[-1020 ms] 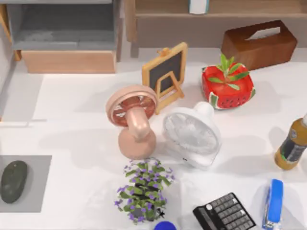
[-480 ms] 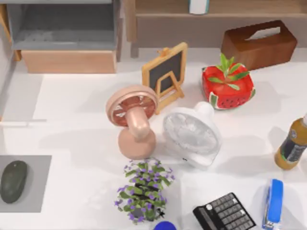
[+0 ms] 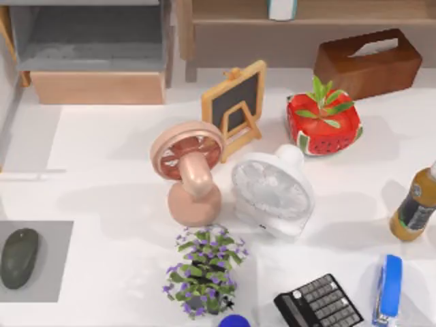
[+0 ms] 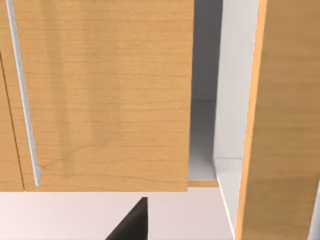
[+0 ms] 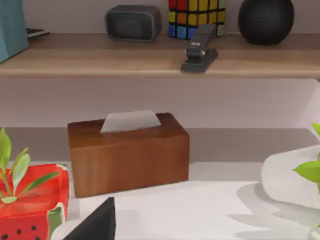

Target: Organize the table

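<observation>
Viewed from above: the table [image 3: 102, 157], spread white across the scene in front of the wooden shelf unit [image 3: 300, 30] and crowded at its middle and right. Clustered at the centre, close together: pink fan [image 3: 187, 163], white fan [image 3: 272, 191], small chalkboard [image 3: 235, 105] and purple flowering plant [image 3: 203, 269]. Placed towards the right: watermelon planter [image 3: 323, 122], brown tissue box [image 3: 368, 61], bottle [image 3: 415, 208], blue stapler [image 3: 390, 289] and calculator [image 3: 319, 303]. Set at the left edge, well apart from the rest: dark mouse [image 3: 18, 257] on a grey pad [image 3: 51, 238].

Left gripper [image 4: 131, 224]: glimpsed as a dark wedge, faced towards a wooden cabinet door [image 4: 100, 100] with a pale bar handle [image 4: 22, 100]. Right gripper [image 5: 97, 222]: likewise a dark wedge, low over the white tabletop, pointed at the tissue box with the watermelon planter just beside. Degree of opening of either: could not be told; nothing seen held.

Judged decisive for the next move: clutter lay mostly right of centre, so nearer the right arm; tissue box presented broadside, long axis running across that arm's line of approach.
</observation>
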Available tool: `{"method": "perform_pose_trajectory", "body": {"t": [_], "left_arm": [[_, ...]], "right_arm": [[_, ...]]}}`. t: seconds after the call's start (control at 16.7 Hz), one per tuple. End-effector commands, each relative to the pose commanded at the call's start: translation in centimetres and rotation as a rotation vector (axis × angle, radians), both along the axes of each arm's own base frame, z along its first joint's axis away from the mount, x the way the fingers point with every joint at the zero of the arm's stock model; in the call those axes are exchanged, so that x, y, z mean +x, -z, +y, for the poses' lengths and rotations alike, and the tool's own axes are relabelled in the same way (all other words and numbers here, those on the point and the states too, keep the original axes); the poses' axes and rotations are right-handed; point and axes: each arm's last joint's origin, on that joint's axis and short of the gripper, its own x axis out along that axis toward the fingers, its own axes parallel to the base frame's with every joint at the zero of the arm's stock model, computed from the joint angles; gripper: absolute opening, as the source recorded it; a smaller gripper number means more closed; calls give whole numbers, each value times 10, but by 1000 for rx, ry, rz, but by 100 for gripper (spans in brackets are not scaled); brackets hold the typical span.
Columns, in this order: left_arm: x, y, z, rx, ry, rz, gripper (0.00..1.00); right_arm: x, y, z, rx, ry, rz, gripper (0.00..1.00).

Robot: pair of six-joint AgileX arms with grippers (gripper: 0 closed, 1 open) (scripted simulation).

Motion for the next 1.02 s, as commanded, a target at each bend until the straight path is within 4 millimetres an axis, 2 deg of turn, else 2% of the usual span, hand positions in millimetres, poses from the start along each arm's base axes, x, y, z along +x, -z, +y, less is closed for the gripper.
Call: {"method": "perform_pose_trajectory", "body": {"t": [0.48, 1.02], "left_arm": [[0, 0, 0, 0, 0, 0, 2], [-1, 4, 0, -16, -2, 16, 0]], "right_arm": [[0, 0, 0, 0, 0, 0, 100], [0, 0, 0, 0, 0, 0, 100]]}}
